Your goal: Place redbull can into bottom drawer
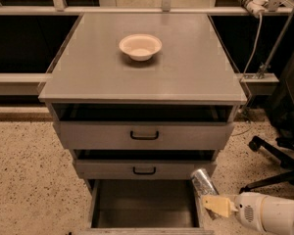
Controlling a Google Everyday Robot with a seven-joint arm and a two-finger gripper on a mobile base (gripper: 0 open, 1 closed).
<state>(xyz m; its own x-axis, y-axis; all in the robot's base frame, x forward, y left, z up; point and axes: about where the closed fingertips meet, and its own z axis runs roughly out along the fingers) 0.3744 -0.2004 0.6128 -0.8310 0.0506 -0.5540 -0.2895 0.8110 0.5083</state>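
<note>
Fingers of gripper point redbull can up-left at bottom drawer.

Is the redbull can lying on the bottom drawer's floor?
No, the gripper holds the redbull can over the right edge of the bottom drawer.

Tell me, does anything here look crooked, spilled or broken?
Nothing is spilled or broken. The only askew thing is the redbull can, held tilted by the gripper at the right edge of the open bottom drawer, not yet inside. The beige bowl sits upright on the cabinet top.
</note>
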